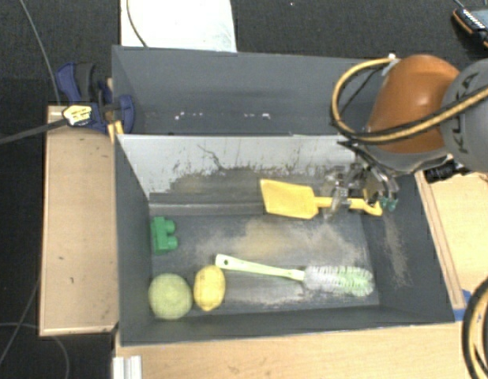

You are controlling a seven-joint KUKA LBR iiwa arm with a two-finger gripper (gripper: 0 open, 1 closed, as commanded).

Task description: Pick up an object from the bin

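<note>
My gripper (344, 197) is at the back right of the bin, under the orange cover. A yellow toy scoop (288, 198) lies with its blade to the left and its thin handle running right. The handle passes between my fingers, which are shut on it, and its end pokes out on the right side. Nearer the front lies a bottle brush (299, 274) with a pale yellow-green handle and white and green bristles, apart from the gripper.
A green block (163, 235) sits by the left wall. A pale green ball (170, 296) and a yellow lemon (210, 287) rest side by side in the front left corner. The arm with its cables hangs over the bin's right rim.
</note>
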